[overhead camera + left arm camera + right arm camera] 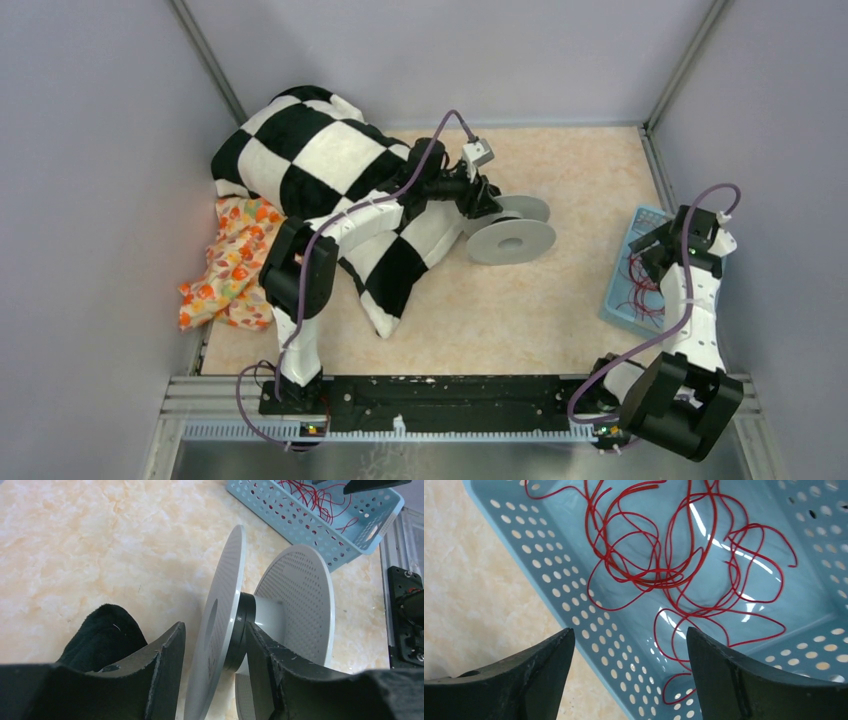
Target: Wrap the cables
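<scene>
The cables (674, 555) are thin red wires lying in a loose tangle inside a pale blue perforated basket (574, 580) at the table's right edge (625, 310); the left wrist view also shows the cables (310, 495). My right gripper (630, 630) hangs open over the basket's near-left corner, holding nothing (655, 255). A grey two-flange spool (510, 232) sits mid-table. My left gripper (214, 626) is open and straddles the spool's far flange. There is a gap beside the left finger, and the right finger is close against the black hub ring.
A black-and-white checkered cloth (320, 160) lies heaped at the back left under my left arm, with an orange patterned cloth (225, 265) beside it. Grey walls close in left, back and right. A black rail (450, 390) runs along the front edge.
</scene>
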Robot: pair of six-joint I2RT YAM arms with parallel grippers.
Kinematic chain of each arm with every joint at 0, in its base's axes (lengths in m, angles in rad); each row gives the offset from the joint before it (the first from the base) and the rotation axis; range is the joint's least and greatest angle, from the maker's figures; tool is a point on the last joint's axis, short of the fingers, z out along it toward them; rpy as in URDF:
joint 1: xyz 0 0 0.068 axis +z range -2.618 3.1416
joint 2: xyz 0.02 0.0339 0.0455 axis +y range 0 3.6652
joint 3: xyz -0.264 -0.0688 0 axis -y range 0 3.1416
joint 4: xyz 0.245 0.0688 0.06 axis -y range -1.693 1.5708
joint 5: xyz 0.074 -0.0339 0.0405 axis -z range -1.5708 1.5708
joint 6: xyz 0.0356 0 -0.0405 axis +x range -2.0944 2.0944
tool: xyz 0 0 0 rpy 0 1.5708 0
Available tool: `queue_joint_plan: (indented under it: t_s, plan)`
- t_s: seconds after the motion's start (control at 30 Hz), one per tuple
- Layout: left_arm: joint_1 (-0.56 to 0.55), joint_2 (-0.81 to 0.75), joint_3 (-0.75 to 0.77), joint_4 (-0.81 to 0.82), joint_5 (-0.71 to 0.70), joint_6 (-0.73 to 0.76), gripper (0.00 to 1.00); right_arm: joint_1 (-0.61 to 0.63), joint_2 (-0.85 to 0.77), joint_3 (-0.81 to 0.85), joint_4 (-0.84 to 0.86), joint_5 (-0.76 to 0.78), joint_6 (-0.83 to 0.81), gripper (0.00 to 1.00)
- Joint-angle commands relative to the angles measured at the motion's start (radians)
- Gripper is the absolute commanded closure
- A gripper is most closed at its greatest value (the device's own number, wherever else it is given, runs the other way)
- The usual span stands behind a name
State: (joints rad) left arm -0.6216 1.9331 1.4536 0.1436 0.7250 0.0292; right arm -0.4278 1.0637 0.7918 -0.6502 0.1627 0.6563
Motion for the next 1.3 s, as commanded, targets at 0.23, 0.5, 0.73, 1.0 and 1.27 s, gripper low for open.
queue_joint_plan:
  t_s: [0.23, 0.5, 0.73, 1.0, 1.27]
  plan:
    - [0.012, -0.118, 0.084, 0.010, -0.101, 0.007, 0.36, -0.005, -0.109, 0.069, -0.039, 0.280, -0.036, 0.10]
    - [0.026, -0.135, 0.269, -0.168, -0.212, -0.096, 0.32, -0.005, -0.068, -0.021, 0.047, 0.188, -0.108, 0.15]
    - [0.074, -0.238, 0.275, -0.185, -0.197, -0.389, 0.22, -0.003, -0.005, -0.088, 0.098, 0.133, -0.107, 0.23]
    - [0.076, -0.319, 0.270, -0.247, -0.237, -0.416, 0.22, -0.004, 0.082, -0.102, 0.186, 0.087, -0.081, 0.37]
    - [0.076, -0.362, 0.259, -0.242, -0.227, -0.379, 0.22, -0.006, 0.122, -0.097, 0.190, 0.158, -0.086, 0.52]
